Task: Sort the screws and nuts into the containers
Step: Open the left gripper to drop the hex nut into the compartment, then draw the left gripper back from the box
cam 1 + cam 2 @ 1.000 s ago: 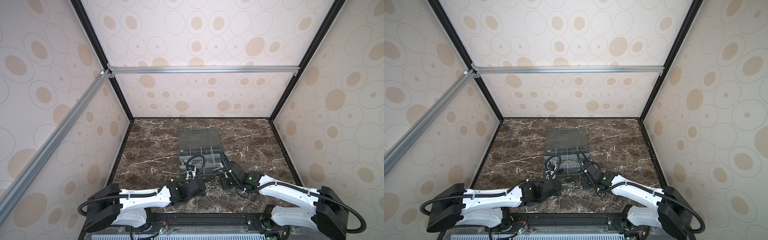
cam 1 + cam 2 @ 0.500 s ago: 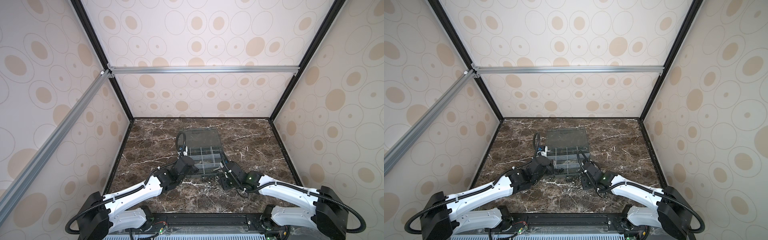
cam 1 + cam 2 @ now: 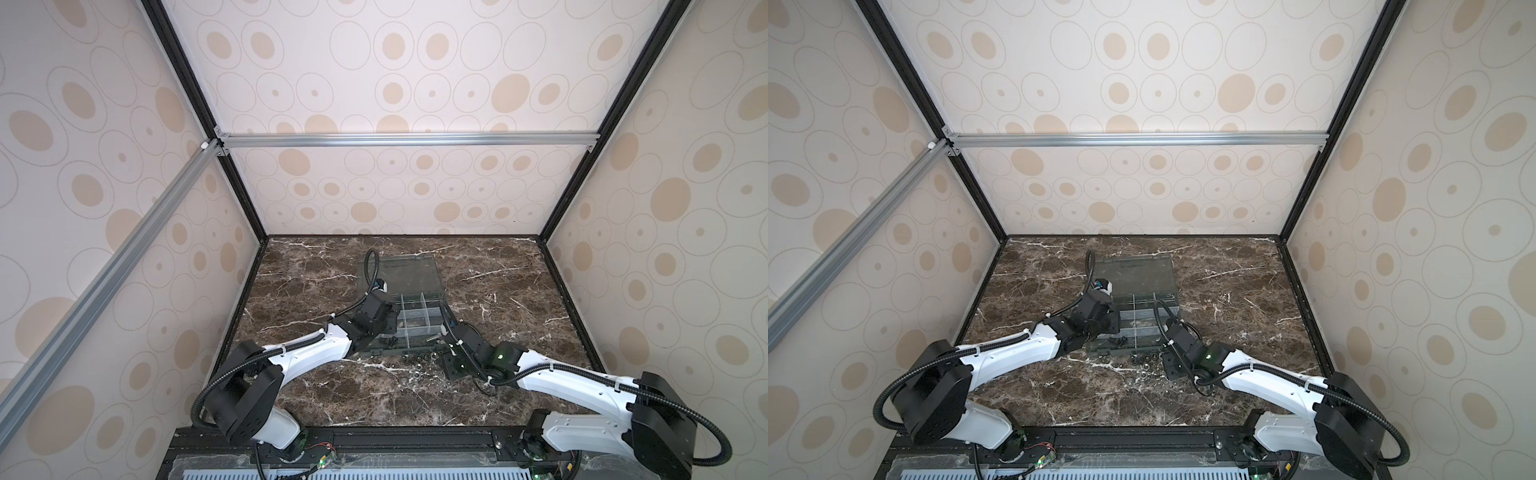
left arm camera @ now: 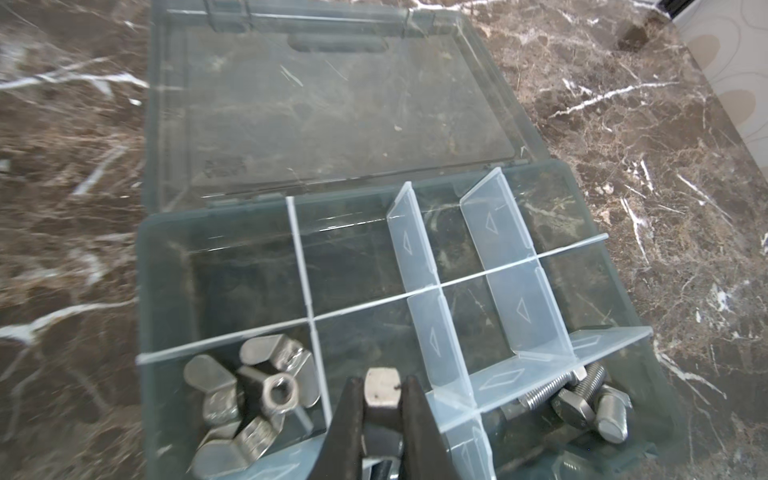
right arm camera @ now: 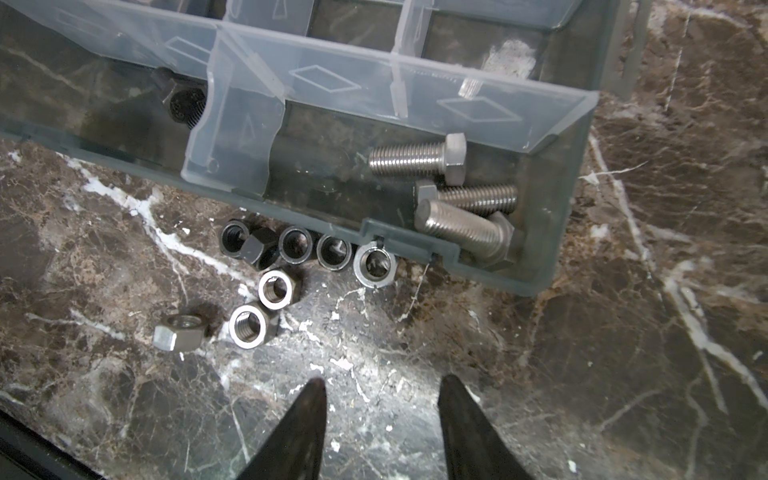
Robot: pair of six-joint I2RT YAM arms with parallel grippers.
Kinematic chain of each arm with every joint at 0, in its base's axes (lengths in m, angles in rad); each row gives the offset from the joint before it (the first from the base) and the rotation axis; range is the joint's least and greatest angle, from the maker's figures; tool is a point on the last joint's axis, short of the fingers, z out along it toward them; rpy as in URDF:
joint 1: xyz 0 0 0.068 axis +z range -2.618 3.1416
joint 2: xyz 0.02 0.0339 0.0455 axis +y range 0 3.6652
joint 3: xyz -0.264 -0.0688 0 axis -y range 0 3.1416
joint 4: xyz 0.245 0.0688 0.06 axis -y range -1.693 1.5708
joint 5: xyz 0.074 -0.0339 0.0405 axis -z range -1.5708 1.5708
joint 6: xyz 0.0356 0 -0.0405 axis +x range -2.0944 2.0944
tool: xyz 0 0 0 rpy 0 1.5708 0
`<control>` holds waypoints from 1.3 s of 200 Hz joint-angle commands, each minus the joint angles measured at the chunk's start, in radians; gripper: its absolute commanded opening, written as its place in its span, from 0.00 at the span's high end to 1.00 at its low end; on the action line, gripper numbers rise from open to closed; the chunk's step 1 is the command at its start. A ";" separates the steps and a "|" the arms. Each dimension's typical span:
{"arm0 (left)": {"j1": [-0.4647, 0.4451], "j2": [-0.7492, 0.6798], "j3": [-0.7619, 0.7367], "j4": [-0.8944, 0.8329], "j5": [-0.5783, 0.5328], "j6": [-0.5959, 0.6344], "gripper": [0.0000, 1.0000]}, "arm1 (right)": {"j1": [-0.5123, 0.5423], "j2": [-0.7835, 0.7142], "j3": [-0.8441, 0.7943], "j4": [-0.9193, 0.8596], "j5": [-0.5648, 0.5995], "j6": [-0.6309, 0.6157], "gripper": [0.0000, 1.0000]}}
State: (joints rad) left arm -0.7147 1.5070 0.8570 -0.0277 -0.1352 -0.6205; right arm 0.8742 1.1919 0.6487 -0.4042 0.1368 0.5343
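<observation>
No legible text. Triangle, diamond outlines embossed on dividers [image 4: 411, 249] between containers [image 4: 353, 257].

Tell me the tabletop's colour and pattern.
The tabletop is dark brown marble with white veins; clearest in the right wrist view.

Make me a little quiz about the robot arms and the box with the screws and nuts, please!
1. True or false: the left gripper is empty.
2. Where do the loose nuts lie, compared with the box? A) inside it B) on the table, just outside it C) underneath it
3. In the right wrist view, how many silver screws lie in the box's corner compartment?

Key: 1. False: it pinches a small silver piece. 2. B, in front of the open right gripper. 3. Three.
</observation>
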 commanded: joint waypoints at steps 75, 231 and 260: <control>0.029 -0.053 0.003 0.054 0.034 -0.025 0.60 | -0.012 -0.002 0.026 -0.021 0.014 -0.009 0.52; 0.030 -0.567 -0.359 0.119 0.030 -0.225 0.49 | -0.011 -0.045 0.003 -0.016 -0.004 0.009 0.52; 0.029 -0.663 -0.415 0.098 0.025 -0.262 0.49 | -0.012 -0.054 -0.003 -0.017 -0.006 0.016 0.52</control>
State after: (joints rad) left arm -0.6933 0.9062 0.4744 0.0811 -0.0952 -0.8268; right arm 0.8692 1.1576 0.6521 -0.4072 0.1307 0.5346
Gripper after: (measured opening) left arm 0.509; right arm 0.479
